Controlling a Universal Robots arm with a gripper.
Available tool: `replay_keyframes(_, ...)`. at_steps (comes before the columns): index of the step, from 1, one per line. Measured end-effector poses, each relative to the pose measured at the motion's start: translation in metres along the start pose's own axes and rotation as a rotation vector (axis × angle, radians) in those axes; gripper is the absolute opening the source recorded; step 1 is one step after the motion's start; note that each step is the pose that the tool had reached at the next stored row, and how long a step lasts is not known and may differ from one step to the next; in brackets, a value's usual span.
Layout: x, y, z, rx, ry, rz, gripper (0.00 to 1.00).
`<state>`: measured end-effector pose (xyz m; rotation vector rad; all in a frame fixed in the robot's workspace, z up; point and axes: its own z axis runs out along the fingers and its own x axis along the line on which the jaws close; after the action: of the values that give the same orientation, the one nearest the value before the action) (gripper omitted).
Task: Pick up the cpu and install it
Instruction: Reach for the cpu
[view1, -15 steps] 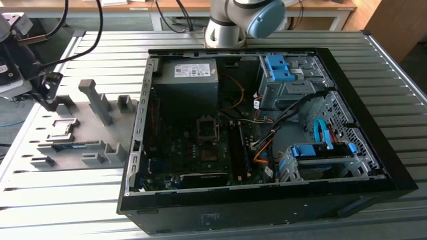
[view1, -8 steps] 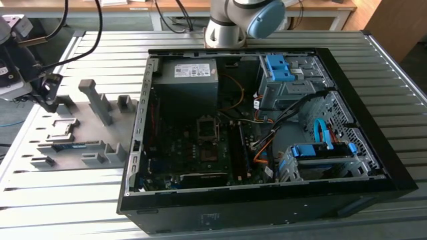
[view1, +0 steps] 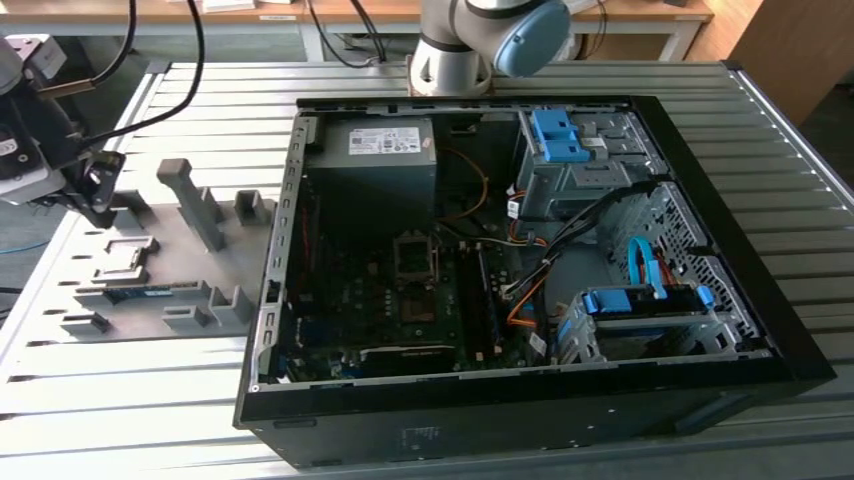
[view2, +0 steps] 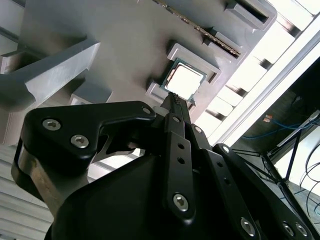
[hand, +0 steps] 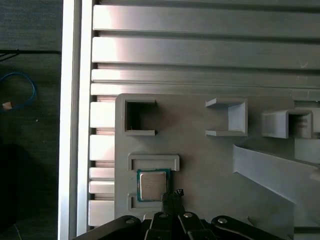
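Corner of cpu (hand: 151, 184) behind gripper (hand: 173, 195)

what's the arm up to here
The robot arm's gripper hangs close over the cpu, which lies in its square pocket on the grey parts tray and is not yet picked up. The open computer case sits beside the tray, to the exterior view's right, with its motherboard exposed.
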<state>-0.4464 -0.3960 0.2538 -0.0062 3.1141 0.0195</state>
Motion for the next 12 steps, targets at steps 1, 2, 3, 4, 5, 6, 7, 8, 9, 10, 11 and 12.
replay_keyframes(1, 0.0003, 0.0, 0.0012, -0.0001, -0.0001, 0.0, 0.1)
replay_keyframes(2, 0.0005, 0.0, 0.0024, 0.0, 0.0, 0.0, 0.1)
replay_keyframes(3, 0.0008, 0.0, 0.0037, 0.0001, 0.0, 0.0, 0.1)
replay_keyframes(4, 0.0012, 0.0, 0.0052, 0.0, 0.0, 0.0, 0.1)
replay_keyframes(5, 0.0015, 0.0, 0.0066, 0.0, 0.0, 0.0, 0.1)
replay_keyframes(6, 0.0019, 0.0001, 0.008, 0.0, -0.0001, 0.0, 0.1)
replay_keyframes(7, 0.0025, 0.0002, 0.0091, 0.0001, 0.0001, 0.0, 0.1)
replay_keyframes(8, 0.0034, 0.0003, 0.01, 0.0007, 0.0003, 0.0, 0.1)
replay_keyframes(9, 0.0045, 0.0003, 0.011, 0.0013, 0.0002, -0.001, 0.1)
replay_keyframes(10, 0.0047, 0.0003, 0.012, 0.0013, -0.0001, -0.005, 0.1)
replay_keyframes(11, 0.0047, 0.0004, 0.0126, 0.0023, -0.0001, -0.011, 0.1)
replay_keyframes(12, 0.0048, 0.0005, 0.0131, 0.0044, 0.0003, -0.016, 0.1)
